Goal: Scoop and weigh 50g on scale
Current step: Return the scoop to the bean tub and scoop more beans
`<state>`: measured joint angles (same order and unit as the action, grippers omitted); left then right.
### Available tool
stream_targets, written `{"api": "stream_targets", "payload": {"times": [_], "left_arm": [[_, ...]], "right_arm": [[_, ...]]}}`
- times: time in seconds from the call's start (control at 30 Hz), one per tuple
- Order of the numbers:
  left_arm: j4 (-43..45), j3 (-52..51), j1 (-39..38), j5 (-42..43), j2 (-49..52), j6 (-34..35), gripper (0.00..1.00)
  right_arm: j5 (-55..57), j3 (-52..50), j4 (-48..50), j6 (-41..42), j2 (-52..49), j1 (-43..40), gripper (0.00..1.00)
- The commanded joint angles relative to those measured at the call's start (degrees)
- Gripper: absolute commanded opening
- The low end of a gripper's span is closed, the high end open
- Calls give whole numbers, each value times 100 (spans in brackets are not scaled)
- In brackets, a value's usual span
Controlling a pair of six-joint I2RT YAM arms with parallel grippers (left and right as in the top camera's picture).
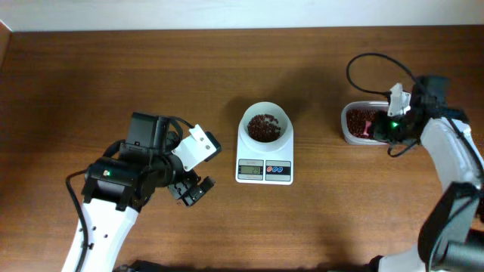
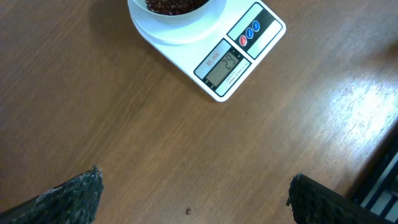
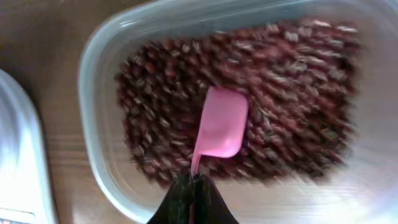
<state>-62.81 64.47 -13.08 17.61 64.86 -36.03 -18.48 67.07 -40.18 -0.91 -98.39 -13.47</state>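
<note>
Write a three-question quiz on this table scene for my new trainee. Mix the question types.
1. True or false: the bowl on the scale holds beans.
2. Over the tub, the right claw is shut on: A) a pink scoop; B) a metal spoon; C) nothing.
3. Fill in: the left claw stands ____, with nothing between its jaws.
Key: 1 true; 2 A; 3 open.
</note>
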Motion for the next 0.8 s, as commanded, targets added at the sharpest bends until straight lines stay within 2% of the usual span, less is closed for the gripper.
{"api": "stream_targets", "payload": {"times": [0.0,0.07,0.2,0.27,0.4,0.6,0.77], "left_arm": [[13,118,24,81,-59,-87,99],[11,118,24,81,-59,-87,99],[11,118,24,81,-59,-87,99],[11,118,24,81,-59,-87,99],[11,118,24,81,-59,-87,99],[11,118,24,81,-59,-87,99],[11,118,24,81,-59,-87,99]], "right_arm": [[-933,-22,164,267,-363,-31,4],[-1005,-22,164,358,-365,-179,4],[-2170,-22,118,262,-365,-938,4],[-2334,-22,-74,260,-365,-1303,4],[-3204,-22,-461,-367,-365,-1851,4],[-3707,-22,-636,-621,-365,-2380,4],[-4072,-22,-686,-688,-365,-2492,4]]}}
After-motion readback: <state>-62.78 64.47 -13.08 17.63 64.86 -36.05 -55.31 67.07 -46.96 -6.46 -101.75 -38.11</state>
